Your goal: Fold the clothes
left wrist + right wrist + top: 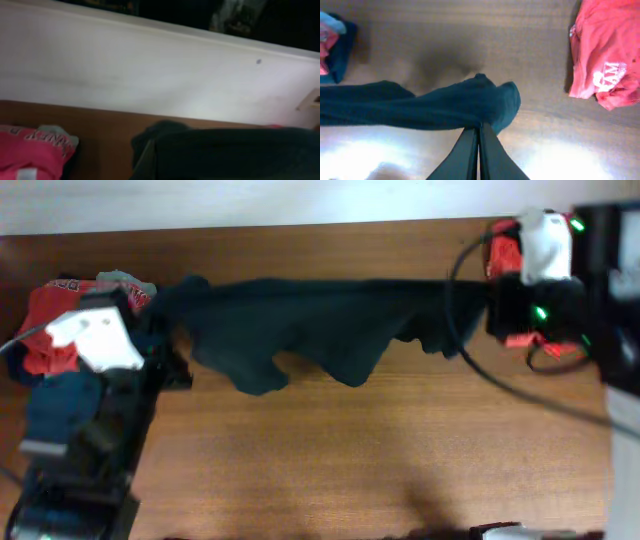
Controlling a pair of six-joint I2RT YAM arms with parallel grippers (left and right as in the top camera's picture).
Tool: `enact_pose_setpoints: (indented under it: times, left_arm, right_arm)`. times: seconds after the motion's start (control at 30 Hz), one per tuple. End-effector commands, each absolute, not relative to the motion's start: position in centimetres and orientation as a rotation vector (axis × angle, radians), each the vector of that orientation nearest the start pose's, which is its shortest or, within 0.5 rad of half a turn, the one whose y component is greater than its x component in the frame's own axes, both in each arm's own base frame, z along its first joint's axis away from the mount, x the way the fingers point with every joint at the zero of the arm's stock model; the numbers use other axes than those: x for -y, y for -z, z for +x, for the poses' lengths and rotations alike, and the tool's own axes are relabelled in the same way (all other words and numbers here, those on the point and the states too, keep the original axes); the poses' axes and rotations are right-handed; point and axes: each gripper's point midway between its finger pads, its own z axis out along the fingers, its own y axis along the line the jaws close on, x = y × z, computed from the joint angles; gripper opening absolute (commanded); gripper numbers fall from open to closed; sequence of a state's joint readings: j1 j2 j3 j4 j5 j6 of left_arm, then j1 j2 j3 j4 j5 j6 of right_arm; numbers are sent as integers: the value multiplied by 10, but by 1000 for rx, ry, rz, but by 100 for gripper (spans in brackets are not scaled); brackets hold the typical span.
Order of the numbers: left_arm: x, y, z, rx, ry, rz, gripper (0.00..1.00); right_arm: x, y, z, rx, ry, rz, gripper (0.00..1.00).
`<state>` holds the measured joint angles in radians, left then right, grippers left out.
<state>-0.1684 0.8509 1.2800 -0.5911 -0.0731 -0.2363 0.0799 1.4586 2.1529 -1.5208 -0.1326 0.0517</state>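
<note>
Black T-shirt (320, 325) looks light and limp, sags mid-span. Your left gripper (160, 320) and right gripper (479, 137) clench its ends; take hold at hems.

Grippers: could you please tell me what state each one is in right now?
Left gripper: closed, gripping one end of the dark T-shirt.
Right gripper: closed on its other end.

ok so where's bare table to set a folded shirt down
The wide near half of the table, in front of the stretched black T-shirt, is bare wood. A thin strip also runs along the back edge behind it. Crowded: the clothes pile at the left end and the red shirt at the right back corner.
</note>
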Motion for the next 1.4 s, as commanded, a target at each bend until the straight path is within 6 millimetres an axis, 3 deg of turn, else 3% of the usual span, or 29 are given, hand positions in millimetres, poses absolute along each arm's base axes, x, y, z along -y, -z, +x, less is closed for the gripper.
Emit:
enact_pose_setpoints:
  times: [0.0, 0.13, 0.27, 0.37, 0.53, 0.73, 1.07, 1.27, 1.37]
  left_arm:
    - [3, -447, 262, -1674, 137, -253, 1]
    - [2, -424, 259, -1770, 110, -256, 1]
    - [-2, -400, 273, -1861, 57, -277, 1]
    - [-7, -377, 293, -1940, -12, -311, 1]
    - [-3, -326, 339, -2099, -70, -318, 0]
    - [6, -269, 401, -2198, -94, -332, 0]
    - [15, -178, 485, -2235, -129, -338, 1]
    - [19, -125, 515, -2250, -135, -337, 0]
    - [21, -101, 527, -2251, -136, -337, 0]
  right_arm:
    - [3, -411, 281, -2362, 7, 132, 4]
    - [12, -413, 261, -2361, 55, 195, 4]
    - [14, -409, 265, -2378, 68, 200, 4]
    - [14, -400, 281, -2407, 74, 200, 4]
    - [12, -370, 331, -2482, 87, 198, 4]
    - [9, -303, 410, -2598, 107, 182, 4]
    - [5, -149, 528, -2696, 117, 178, 4]
    - [3, -82, 570, -2674, 114, 179, 4]
    - [3, -58, 585, -2652, 110, 179, 4]
